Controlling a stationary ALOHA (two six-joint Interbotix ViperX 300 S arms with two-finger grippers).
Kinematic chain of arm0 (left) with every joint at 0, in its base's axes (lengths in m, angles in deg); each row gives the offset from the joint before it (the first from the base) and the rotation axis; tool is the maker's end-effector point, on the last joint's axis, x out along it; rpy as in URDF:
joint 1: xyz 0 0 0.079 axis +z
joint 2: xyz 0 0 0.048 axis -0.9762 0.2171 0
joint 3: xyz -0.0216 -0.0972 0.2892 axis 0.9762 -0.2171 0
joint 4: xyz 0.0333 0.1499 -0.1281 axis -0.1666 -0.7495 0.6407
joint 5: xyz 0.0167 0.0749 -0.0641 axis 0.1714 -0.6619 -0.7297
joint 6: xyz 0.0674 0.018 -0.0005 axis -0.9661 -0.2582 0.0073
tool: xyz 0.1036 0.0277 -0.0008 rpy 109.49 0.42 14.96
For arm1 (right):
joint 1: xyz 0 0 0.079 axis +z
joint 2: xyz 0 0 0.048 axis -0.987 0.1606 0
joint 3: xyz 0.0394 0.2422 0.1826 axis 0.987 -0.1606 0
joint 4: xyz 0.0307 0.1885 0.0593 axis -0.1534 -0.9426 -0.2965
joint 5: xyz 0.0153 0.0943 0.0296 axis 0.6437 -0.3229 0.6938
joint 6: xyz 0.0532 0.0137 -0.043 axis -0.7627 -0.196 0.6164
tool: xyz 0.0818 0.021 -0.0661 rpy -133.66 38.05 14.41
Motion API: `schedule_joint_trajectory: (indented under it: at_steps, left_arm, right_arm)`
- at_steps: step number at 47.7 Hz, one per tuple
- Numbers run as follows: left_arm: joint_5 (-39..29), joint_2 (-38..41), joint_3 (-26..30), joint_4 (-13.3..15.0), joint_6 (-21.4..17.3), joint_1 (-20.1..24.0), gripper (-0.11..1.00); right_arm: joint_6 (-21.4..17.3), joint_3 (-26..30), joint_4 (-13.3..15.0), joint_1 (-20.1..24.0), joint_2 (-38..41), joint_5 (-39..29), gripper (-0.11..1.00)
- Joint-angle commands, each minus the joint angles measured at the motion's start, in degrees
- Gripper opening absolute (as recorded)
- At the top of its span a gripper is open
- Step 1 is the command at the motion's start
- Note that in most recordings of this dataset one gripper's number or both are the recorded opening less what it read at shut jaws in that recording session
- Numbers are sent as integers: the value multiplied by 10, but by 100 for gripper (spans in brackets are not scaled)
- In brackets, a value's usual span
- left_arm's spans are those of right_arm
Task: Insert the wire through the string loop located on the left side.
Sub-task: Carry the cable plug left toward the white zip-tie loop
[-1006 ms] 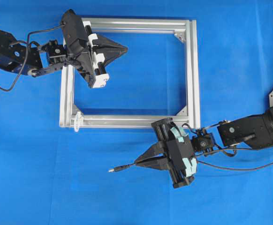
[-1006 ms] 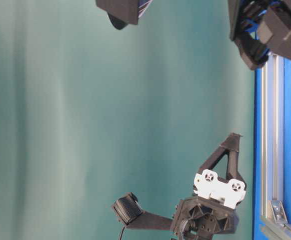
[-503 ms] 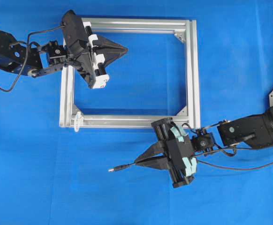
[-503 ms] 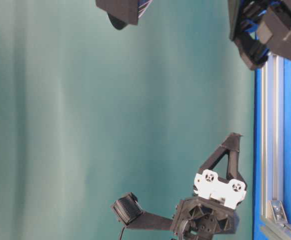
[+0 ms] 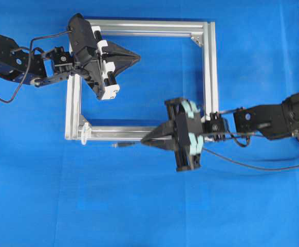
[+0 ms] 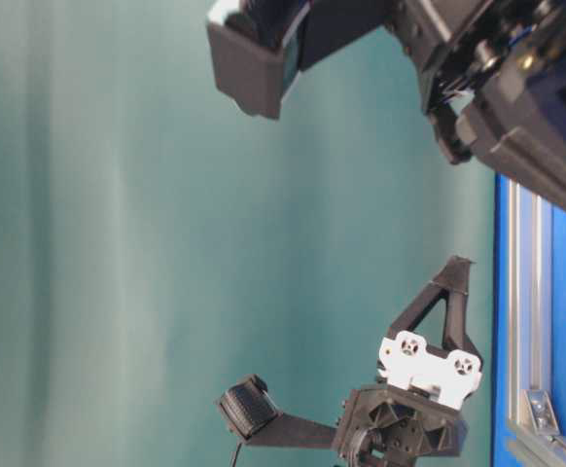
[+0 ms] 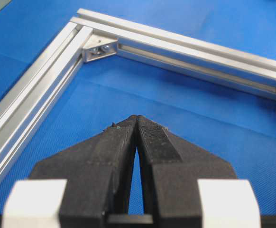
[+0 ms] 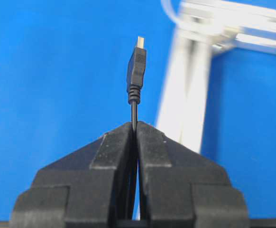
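Note:
The wire's dark plug (image 5: 119, 145) with its metallic tip points left, just below the silver frame's front rail (image 5: 139, 134). My right gripper (image 5: 143, 142) is shut on the wire just behind the plug. In the right wrist view the plug (image 8: 137, 66) sticks out beyond the closed fingertips (image 8: 135, 124). The string loop (image 5: 84, 131) is a small white ring at the frame's front left corner, a short way left of the plug; it shows blurred (image 8: 170, 14) in the right wrist view. My left gripper (image 5: 137, 54) is shut and empty over the frame's upper left part (image 7: 137, 117).
The rectangular aluminium frame (image 5: 209, 77) lies flat on the blue table, with corner brackets (image 7: 99, 47) inside it. The wire's slack (image 5: 252, 165) trails off to the right under my right arm. The table-level view shows the left gripper (image 6: 455, 265) and the frame's rail (image 6: 526, 292).
My right gripper has carried the wire up and to the left, from open table to beside the frame's front rail, closer to the string loop. The left arm has barely shifted.

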Motion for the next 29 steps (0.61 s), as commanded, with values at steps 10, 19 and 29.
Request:
schedule_joint_trajectory:
  at_steps: [10, 19, 29]
  left_arm:
    - [3, -15, 4, -2, 1, -4, 0]
    - [3, -15, 4, -1, 1, -4, 0]
    - [3, -15, 4, -2, 1, -4, 0]
  right_arm:
    - [2, 4, 2, -21, -17, 8, 0]
    - [2, 26, 2, -9, 3, 5, 0]
    - [2, 76, 2, 3, 37, 3, 0]
